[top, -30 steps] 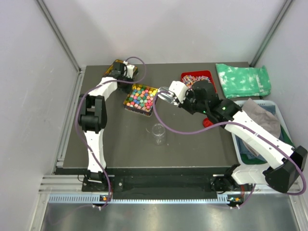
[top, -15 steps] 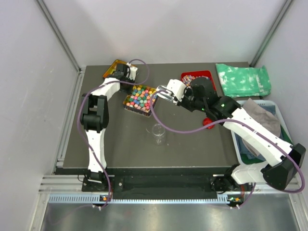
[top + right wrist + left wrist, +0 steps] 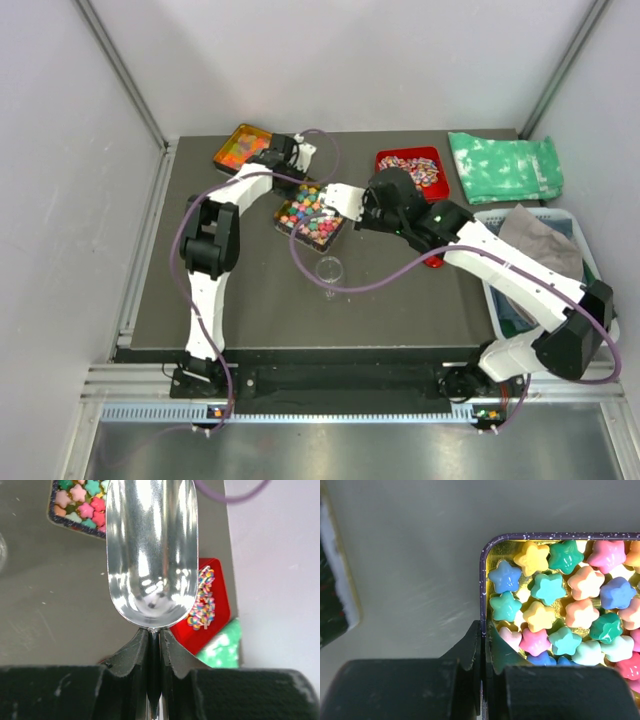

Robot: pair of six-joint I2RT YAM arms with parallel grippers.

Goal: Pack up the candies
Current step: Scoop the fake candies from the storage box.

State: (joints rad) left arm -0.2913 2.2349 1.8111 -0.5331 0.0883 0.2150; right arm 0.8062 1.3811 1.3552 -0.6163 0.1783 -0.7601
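The candies are small star-shaped sweets in pink, blue, green, yellow and peach. They fill a dark-rimmed, gold-lined tray at mid table. My left gripper is shut on the tray's rim, one finger outside and one inside; from above the left gripper sits at the tray's far-left edge. My right gripper is shut on the handle of a metal scoop, whose bowl is empty. The scoop hangs at the tray's right corner. In the right wrist view the candies lie left of its bowl.
A small clear glass stands just in front of the tray. An orange tray is at the back left, a red tray of striped sweets at the back, a green bag at the back right. A bin with cloth borders the right edge.
My left gripper has closed on the tray's rim and dragged the tray right, turning it. The right arm has moved the scoop slightly left, still at the tray.
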